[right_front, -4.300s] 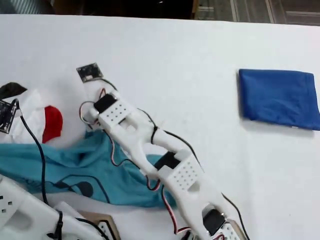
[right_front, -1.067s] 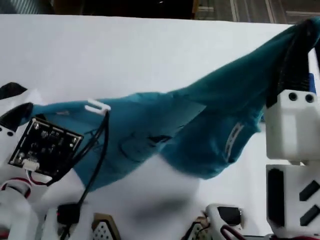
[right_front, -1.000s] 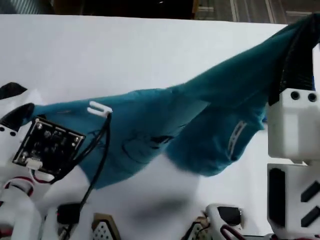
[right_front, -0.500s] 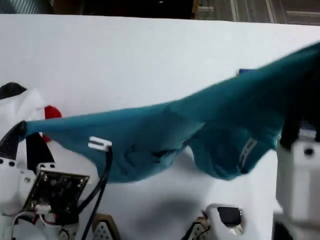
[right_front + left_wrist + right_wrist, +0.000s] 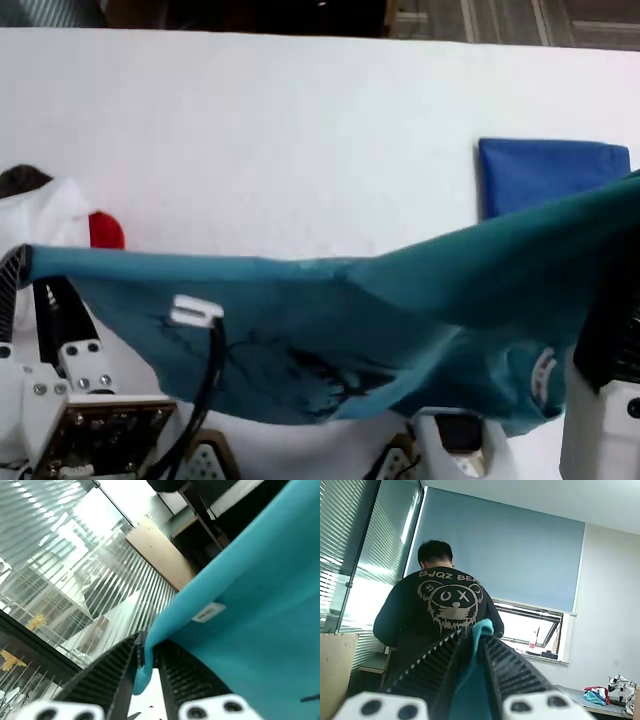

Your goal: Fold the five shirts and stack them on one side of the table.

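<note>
Above the table [image 5: 300,110], the teal shirt [image 5: 420,300] stretches between left hand [image 5: 148,646] and right hand [image 5: 476,633], both clamping it.

Our left end effector [image 5: 145,649] held high at the lower left of the high view, ribbed jaws pinched tight on the teal shirt [image 5: 260,610] edge, our right end effector [image 5: 473,634] at lower right, likewise clamped on that cloth

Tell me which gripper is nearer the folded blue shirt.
Right. The right gripper pinches one end of the teal shirt beside the folded blue shirt; the left gripper pinches the opposite end, far across the table.
</note>
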You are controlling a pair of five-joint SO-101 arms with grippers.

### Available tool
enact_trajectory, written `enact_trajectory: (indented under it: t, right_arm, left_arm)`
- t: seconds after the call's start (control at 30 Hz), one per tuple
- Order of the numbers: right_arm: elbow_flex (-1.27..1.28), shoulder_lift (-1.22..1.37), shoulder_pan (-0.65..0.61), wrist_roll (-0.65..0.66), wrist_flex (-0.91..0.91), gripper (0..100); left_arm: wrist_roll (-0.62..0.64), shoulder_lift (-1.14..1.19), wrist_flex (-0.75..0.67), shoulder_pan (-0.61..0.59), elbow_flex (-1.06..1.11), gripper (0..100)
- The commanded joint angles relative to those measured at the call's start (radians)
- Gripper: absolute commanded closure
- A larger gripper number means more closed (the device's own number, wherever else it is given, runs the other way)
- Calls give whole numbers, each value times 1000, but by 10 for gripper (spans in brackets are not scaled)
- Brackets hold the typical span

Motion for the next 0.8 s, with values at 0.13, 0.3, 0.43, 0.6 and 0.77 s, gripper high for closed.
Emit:
enact_trajectory:
  t: [0.13, 0.3, 0.43, 0.6, 0.77]
  right_arm:
    - [-5, -5, 2, 8, 5, 978]
    - [48, 16, 1, -2, -1, 978]
    - [164, 67, 1, -3, -38, 978]
    - [296, 128, -1, -3, -99, 978]
    - [433, 197, -1, -3, -176, 978]
  left_arm:
    - [-8, 3, -8, -11, -24, 975]
    - [-9, 3, -63, -11, 77, 975]
    - [-6, 6, -199, -6, 236, 975]
    - [-3, 120, -328, -5, 325, 975]
    - [-2, 298, -420, 55, 321, 975]
